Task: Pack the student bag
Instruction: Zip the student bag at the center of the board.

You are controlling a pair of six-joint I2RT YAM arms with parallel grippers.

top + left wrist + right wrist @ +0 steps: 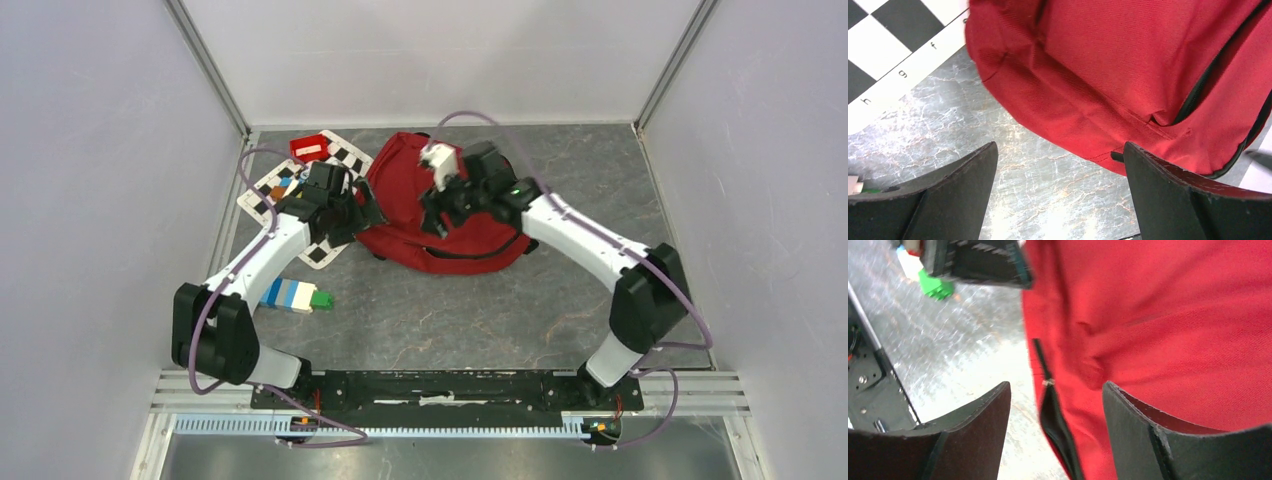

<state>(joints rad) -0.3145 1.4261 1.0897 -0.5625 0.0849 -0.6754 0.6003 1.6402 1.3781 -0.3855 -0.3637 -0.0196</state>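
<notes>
Top view, left to right: brick row (295, 295), blue/white with a green end, flat on the grey marbled desk (470, 310), 8 o'clock from the student bag (400, 190) and well apart from it, just beside the left forearm. Chequered mat (262, 195) lies skewed at the bag's 10 o'clock, and the bag's left edge overlaps it. The left wrist hides much of the mat. A few small coloured bits on it are too covered to identify. Small red box (310, 148) sits at the mat's far edge, 10 o'clock from the bag, apart from it. Left pincer (365, 213) is at the bag's 9 o'clock edge, fingers spread wide with nothing between them. Its wrist view shows bare desk and the bag's red rim below. Only legible writing: letters f, g, h (903, 74) on the mat's white border. The bag lies flat at 12 o'clock of desk centre, between the two pincers, with a black zipper along its near edge. Right pincer (437, 207) hangs over the bag's middle and blocks the view of it. Its fingers are apart and clamp nothing. The blurred wrist view shows red fabric and a black zipper line beneath.
</notes>
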